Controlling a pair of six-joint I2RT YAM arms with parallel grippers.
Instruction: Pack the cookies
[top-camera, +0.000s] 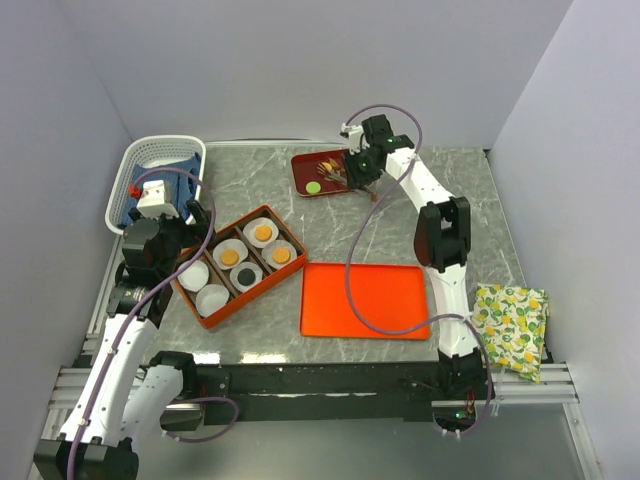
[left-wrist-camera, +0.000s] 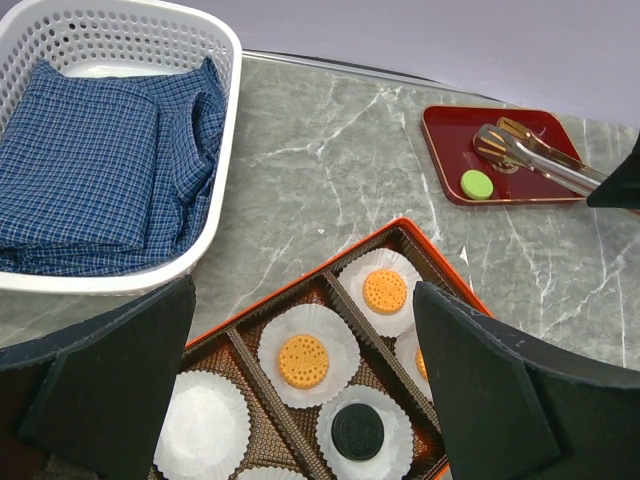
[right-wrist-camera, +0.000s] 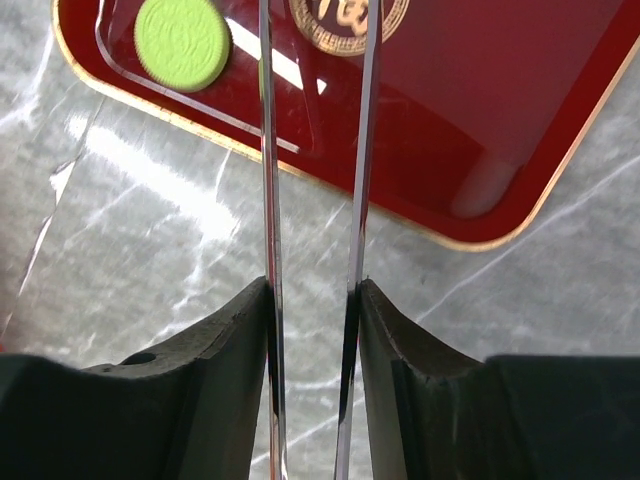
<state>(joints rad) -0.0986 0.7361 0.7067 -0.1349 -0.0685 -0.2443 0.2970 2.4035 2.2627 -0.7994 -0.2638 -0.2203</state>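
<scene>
The grey bench (top-camera: 400, 210) had lots of open room. A flat orange tray (top-camera: 365, 300) lay in the middle. Left of it sat the orange box (top-camera: 262, 298), with three orange cookies (left-wrist-camera: 303, 360) and one black cookie (left-wrist-camera: 357, 432) in paper cups (top-camera: 212, 298). Two cups had nothing in them. The left end effector (left-wrist-camera: 305, 300) hung over the box, spread wide and holding nothing.

Far back lay the small red tray (right-wrist-camera: 500, 100). The right end effector (right-wrist-camera: 313, 300) hung by its edge, pinching a pair of tongs (right-wrist-camera: 270, 150) that pointed straight ahead over the tray, their arms close together. The green cookie (right-wrist-camera: 182, 42) lay flat in the red tray, just left of the tongs and near the rim. The right arm was much nearer, so I think the tongs needed to go a little left, minding that rim.
</scene>
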